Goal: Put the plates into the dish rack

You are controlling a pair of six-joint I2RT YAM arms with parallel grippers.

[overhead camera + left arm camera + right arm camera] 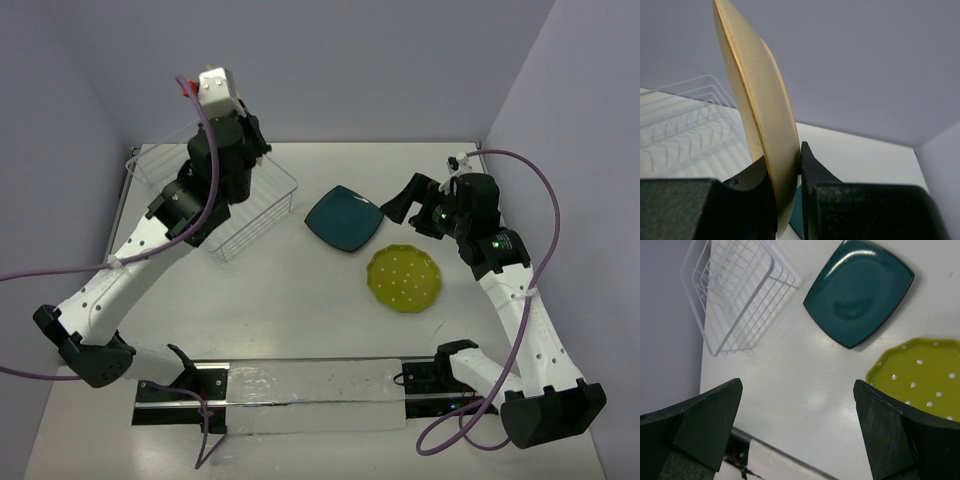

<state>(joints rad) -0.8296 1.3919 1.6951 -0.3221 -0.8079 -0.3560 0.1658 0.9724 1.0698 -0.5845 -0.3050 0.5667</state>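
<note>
Our left gripper (789,167) clamps the round cream ceramic plate (757,110) upright by its rim. We should lower it straight between the prongs of the white wire rack (685,120) in the far-left corner. Our right gripper (797,390) gapes empty.

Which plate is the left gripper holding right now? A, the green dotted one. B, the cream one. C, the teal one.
B: the left gripper pinches the cream plate by its rim, while the teal plate and green plate lie flat on the table.

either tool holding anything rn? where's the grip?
Left tool clamps the cream plate by its rim, plate on edge. Right tool is open, holding nothing.
</note>
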